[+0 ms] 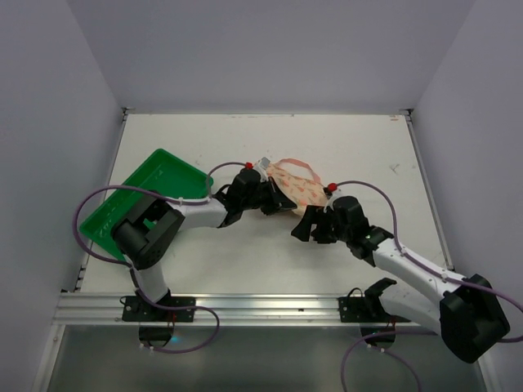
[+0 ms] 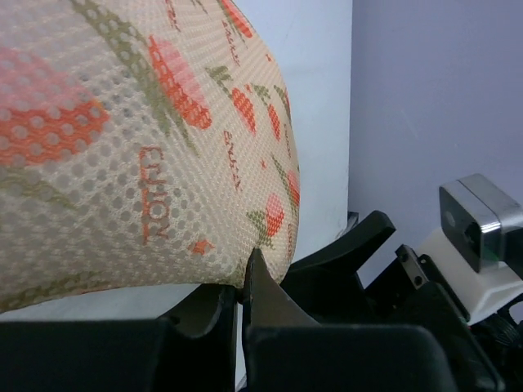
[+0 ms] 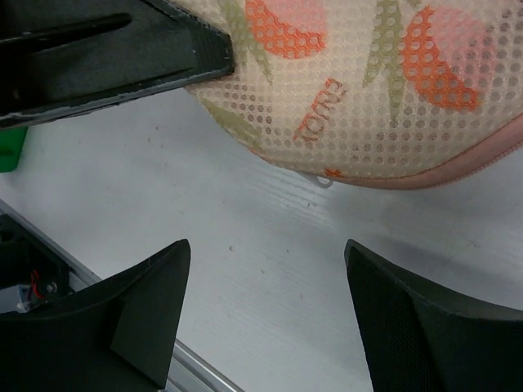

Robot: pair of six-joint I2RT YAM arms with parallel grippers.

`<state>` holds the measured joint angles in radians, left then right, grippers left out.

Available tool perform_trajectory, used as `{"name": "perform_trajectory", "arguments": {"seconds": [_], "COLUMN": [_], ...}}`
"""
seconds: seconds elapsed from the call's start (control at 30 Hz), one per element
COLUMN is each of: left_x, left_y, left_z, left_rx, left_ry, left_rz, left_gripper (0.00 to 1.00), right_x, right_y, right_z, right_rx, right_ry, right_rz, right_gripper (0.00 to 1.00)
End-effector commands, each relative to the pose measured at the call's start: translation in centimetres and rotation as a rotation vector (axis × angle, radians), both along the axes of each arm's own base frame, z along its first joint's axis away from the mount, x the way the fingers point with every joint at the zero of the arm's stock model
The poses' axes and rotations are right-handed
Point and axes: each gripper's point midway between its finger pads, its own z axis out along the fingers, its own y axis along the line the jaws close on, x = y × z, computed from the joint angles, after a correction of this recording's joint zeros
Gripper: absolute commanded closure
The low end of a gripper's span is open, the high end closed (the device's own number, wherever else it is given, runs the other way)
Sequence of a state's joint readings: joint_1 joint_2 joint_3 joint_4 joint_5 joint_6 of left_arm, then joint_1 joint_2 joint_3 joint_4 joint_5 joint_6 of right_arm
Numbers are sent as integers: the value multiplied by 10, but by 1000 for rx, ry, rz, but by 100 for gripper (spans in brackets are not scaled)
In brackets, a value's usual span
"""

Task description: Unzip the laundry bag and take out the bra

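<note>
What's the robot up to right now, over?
Left gripper shut on laundry bag edge. Right gripper open, short of it. Bag looks zipped, no bra showing. Nothing in the way.

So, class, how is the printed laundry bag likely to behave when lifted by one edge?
Probably light: the laundry bag is open mesh. Likely semi-stiff, since it holds a domed shape. Its fabric looks grippy where the left pincer pinches it.

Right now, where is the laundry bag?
In the top view the laundry bag lies mid-table, right of the green tray, its front edge pinched by the left end effector.
</note>
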<state>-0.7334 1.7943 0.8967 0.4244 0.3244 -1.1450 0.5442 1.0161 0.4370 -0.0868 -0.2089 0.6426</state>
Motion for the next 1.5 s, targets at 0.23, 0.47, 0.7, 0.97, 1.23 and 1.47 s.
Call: {"name": "perform_trajectory", "arguments": {"seconds": [0.23,0.47,0.7,0.97,1.23,1.47], "left_x": [4,3,3,6,11,12], "left_y": [-3,-5,-3,2,10,21], "left_z": [39,39,43,41,40,34], "left_rx": [-9,-2,3,22,33,44], "left_ry": [32,33,19,11,6,5], "left_rz": [-26,-50,-57,-56,-49,-49], "left_gripper": [100,100,100,100,100,100], "right_x": [46,58,61,63,59,50], "right_y": [11,17,20,19,9,-6], "right_z": [32,43,44,42,38,30], "right_rx": [-23,-35,-35,-58,-112,-158], "right_ry": [-171,-226,-233,-220,-203,-166], "right_rz": [-24,4,19,23,8,-27], "right_gripper": [25,28,41,61,87,100]}}
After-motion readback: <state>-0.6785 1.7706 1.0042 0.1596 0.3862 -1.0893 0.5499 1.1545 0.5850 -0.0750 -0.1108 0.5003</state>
